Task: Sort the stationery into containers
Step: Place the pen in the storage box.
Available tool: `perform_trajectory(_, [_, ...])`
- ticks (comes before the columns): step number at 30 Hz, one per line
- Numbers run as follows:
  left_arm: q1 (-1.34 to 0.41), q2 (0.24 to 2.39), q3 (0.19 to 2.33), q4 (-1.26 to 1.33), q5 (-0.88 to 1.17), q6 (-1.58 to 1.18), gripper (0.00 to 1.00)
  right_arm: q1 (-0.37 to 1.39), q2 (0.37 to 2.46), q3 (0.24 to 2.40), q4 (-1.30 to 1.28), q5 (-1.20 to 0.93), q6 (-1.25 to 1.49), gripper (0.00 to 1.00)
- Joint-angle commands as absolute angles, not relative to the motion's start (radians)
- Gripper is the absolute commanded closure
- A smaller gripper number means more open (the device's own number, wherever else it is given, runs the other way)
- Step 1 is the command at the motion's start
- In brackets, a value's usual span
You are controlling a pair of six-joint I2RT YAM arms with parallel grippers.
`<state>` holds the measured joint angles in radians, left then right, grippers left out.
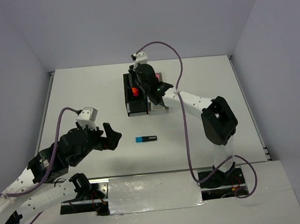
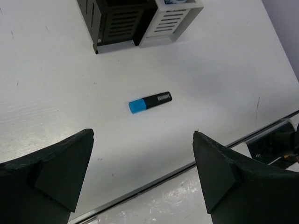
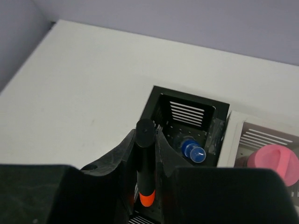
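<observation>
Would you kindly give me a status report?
Right gripper shut on orange-ended black highlighter over black slatted organiser. Left gripper open, blue-ended black highlighter lying ahead, unobstructed.

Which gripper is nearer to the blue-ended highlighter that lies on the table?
Left. The left gripper hangs open just beside the blue-ended highlighter; the right gripper is farther back over the black organiser, shut on an orange-ended highlighter.

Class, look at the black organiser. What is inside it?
A blue-capped bottle sits in one compartment of the black organiser. The right pincer, shut on an orange-ended highlighter, covers the rest of it, so what lies there cannot be seen.
</observation>
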<state>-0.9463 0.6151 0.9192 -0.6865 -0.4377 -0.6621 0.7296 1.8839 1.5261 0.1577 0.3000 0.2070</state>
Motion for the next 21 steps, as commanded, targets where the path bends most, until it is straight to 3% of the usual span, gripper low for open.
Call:
perform_trajectory(1, [-0.948, 0.595, 0.893, -0.681, -0.390, -0.629, 0.01, 0.719, 1.913, 1.577, 0.156, 0.324, 0.153, 0.98])
perform_trajectory(6, [-0.950, 0.601, 0.864, -0.672, -0.382, -0.617, 0.01, 0.719, 1.919, 1.513, 0.210, 0.316, 0.179, 0.94])
perform_trajectory(8, [-0.950, 0.606, 0.864, -0.664, -0.374, -0.612, 0.01, 0.719, 1.914, 1.487, 0.225, 0.304, 0.189, 0.84])
perform_trajectory(9, [-0.948, 0.606, 0.864, -0.657, -0.373, -0.608, 0.01, 0.719, 1.913, 1.480, 0.230, 0.295, 0.187, 0.77])
perform_trajectory(10, [-0.950, 0.607, 0.862, -0.652, -0.374, -0.607, 0.01, 0.719, 1.905, 1.474, 0.233, 0.279, 0.187, 0.55])
perform_trajectory(12, [-0.948, 0.612, 0.856, -0.652, -0.396, -0.621, 0.01, 0.719, 1.876, 1.450, 0.245, 0.270, 0.195, 0.36])
perform_trajectory(15, [-0.948, 0.630, 0.841, -0.640, -0.406, -0.650, 0.01, 0.721, 1.830, 1.405, 0.265, 0.261, 0.199, 0.27])
perform_trajectory(21, [-0.950, 0.742, 0.720, -0.447, -0.341, -0.646, 0.01, 0.719, 1.636, 1.284, 0.301, 0.239, 0.203, 0.21])
